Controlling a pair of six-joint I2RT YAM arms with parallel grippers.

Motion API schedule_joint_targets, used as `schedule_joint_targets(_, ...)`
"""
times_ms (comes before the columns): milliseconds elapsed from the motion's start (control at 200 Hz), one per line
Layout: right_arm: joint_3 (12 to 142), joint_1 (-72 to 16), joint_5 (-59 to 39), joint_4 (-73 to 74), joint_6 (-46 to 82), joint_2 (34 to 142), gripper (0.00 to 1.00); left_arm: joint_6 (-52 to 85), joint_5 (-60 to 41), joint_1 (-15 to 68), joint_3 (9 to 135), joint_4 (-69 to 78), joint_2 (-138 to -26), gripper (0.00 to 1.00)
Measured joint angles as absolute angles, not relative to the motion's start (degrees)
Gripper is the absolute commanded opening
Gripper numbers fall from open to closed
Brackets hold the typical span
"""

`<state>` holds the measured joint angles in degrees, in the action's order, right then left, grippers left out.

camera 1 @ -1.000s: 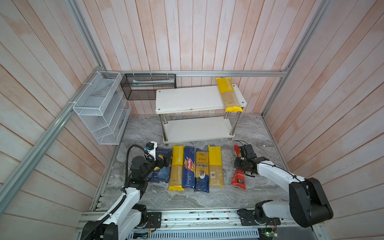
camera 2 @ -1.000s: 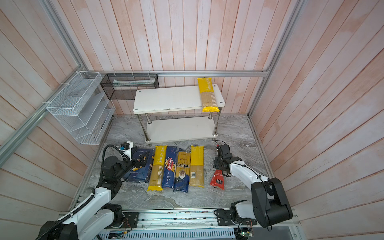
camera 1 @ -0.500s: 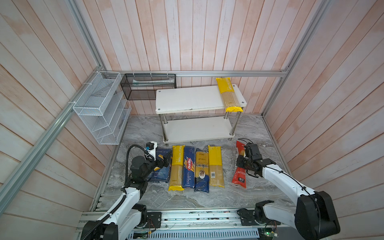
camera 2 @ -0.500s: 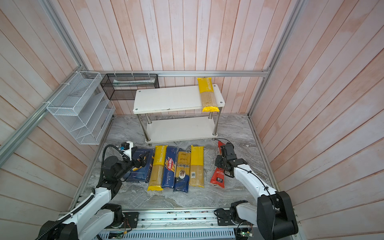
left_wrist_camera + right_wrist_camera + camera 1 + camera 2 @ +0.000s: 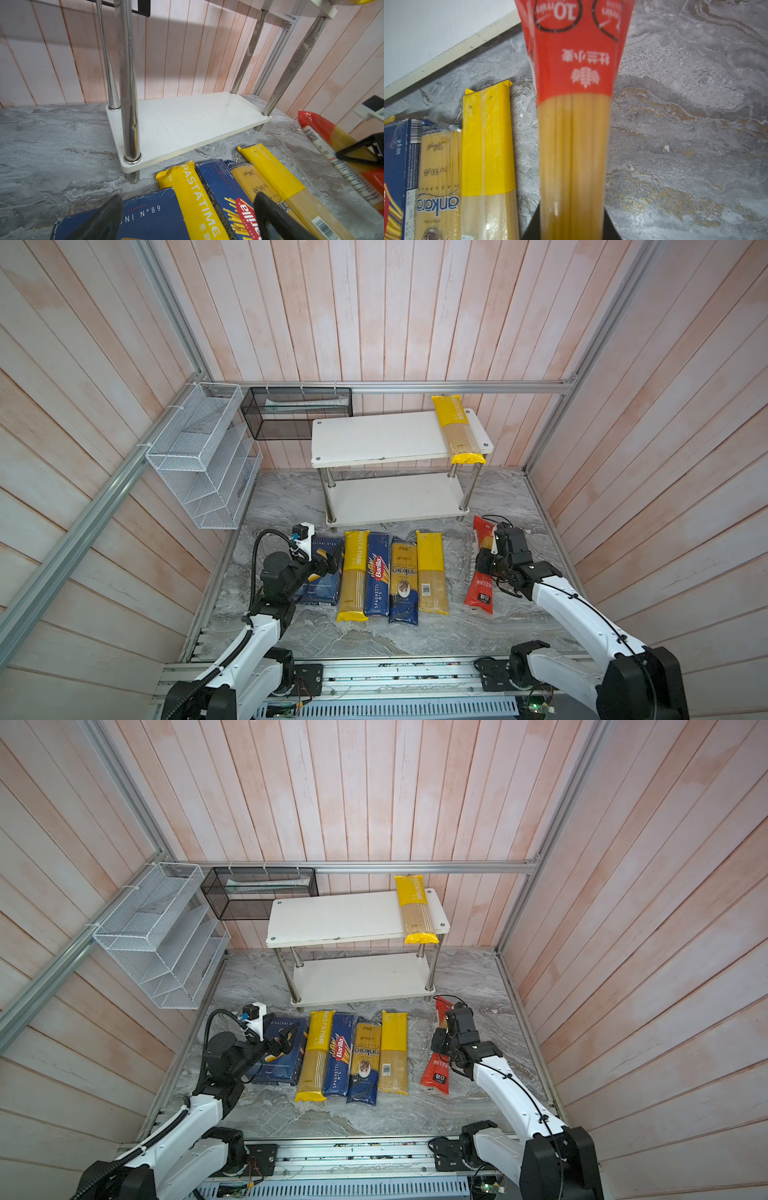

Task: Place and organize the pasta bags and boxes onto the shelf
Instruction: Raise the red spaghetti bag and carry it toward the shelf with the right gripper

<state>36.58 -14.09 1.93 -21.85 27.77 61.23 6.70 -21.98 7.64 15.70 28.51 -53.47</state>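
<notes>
You've got one yellow bag (image 5: pixel 457 429) on shelf (image 5: pixel 374 439) top board, right end; right gripper (image 5: pixel 490 566) clamped on red bag (image 5: pixel 480 593), near shelf front; left gripper (image 5: pixel 188 199) spread wide over wide box (image 5: pixel 322 587); that, Spaghetti box (image 5: pixel 377 572), three bags (image 5: pixel 430 568) on table (image 5: pixel 374 639), yet to shelve.

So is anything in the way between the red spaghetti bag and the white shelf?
Nothing visible. The right fingers grip the red bag, and only bare floor lies between it and the shelf. A yellow bag fills the top board's right end.
</notes>
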Motion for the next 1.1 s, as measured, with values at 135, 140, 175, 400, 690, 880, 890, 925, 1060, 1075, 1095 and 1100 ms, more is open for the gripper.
schedule_joint_targets(135, 37.6, -14.1, 1.0, -23.6, 26.7, 58.8, 0.0, 6.7, -22.0, 7.6, 15.7, 28.5, -53.5, 1.0)
schedule_joint_targets(140, 37.6, -14.1, 0.9, -23.6, 26.7, 58.7, 0.0, 6.7, -22.0, 7.6, 15.7, 28.5, -53.5, 1.0)
schedule_joint_targets(175, 37.8, -14.1, 0.5, -23.9, 26.5, 57.9, 0.0, 6.7, -22.0, 7.6, 15.7, 28.5, -53.5, 1.0)
schedule_joint_targets(400, 40.2, -14.9, -2.0, -24.5, 25.7, 54.9, 0.0, 6.7, -22.0, 7.6, 15.7, 28.5, -53.5, 1.0)
schedule_joint_targets(690, 42.2, -16.0, -2.0, -25.3, 24.9, 54.8, 0.0, 6.7, -22.0, 7.6, 15.7, 28.5, -53.5, 1.0)
schedule_joint_targets(880, 44.0, -15.7, -0.7, -27.5, 24.3, 54.1, 0.0, 6.7, -22.0, 7.6, 15.7, 28.5, -53.5, 1.0)
schedule_joint_targets(890, 44.1, -15.7, -0.6, -27.6, 24.3, 54.0, 0.0, 6.7, -22.0, 7.6, 15.7, 28.5, -53.5, 1.0)
schedule_joint_targets(925, 44.6, -15.6, -0.3, -28.0, 24.1, 53.7, 0.0, 6.7, -22.0, 7.6, 15.7, 28.5, -53.5, 1.0)
schedule_joint_targets(1060, 47.0, -14.7, 1.0, -29.8, 23.2, 53.1, 0.0, 6.7, -22.0, 7.6, 15.7, 28.5, -53.5, 1.0)
schedule_joint_targets(1075, 47.3, -14.4, 1.1, -30.0, 23.0, 53.1, 0.0, 6.7, -22.0, 7.6, 15.7, 28.5, -53.5, 1.0)
schedule_joint_targets(1095, 47.6, -14.2, 1.2, -30.1, 22.8, 53.1, 0.0, 6.7, -22.0, 7.6, 15.7, 28.5, -53.5, 1.0)
schedule_joint_targets(1100, 47.8, -14.1, 1.3, -30.2, 22.7, 53.1, 0.0, 6.7, -22.0, 7.6, 15.7, 28.5, -53.5, 1.0)
